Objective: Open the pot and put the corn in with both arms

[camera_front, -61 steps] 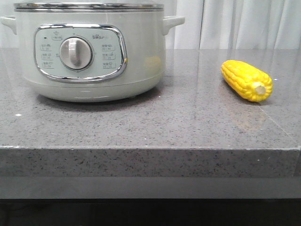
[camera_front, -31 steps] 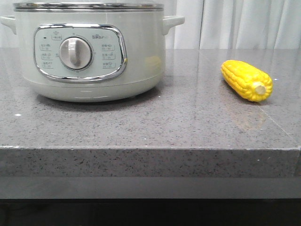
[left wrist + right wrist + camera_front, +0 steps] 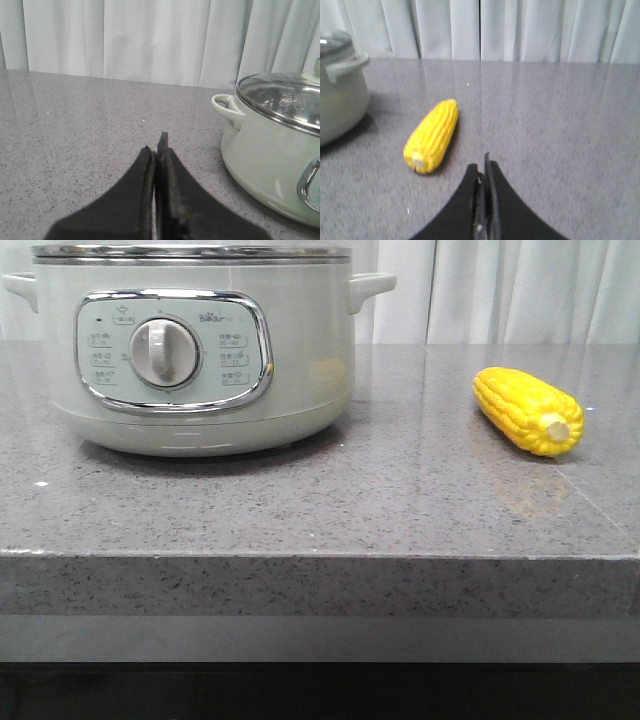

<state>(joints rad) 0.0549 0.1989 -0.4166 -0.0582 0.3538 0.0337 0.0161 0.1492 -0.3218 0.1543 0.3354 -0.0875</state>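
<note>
The lidded pot (image 3: 190,350) is seen at ten o'clock on the grey tabletop (image 3: 320,510), with the corn (image 3: 527,410) laid well apart at three o'clock. The left claw (image 3: 156,150) and right claw (image 3: 483,172) are pressed closed, empty, above the stone.

Bright, even light; right wrist view perhaps blurred.

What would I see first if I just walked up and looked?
The bright yellow corn jumps out first, lying alone on the grey counter toward the right. Next comes the big pale green pot on the left, its lid on and a round dial on its front.
</note>
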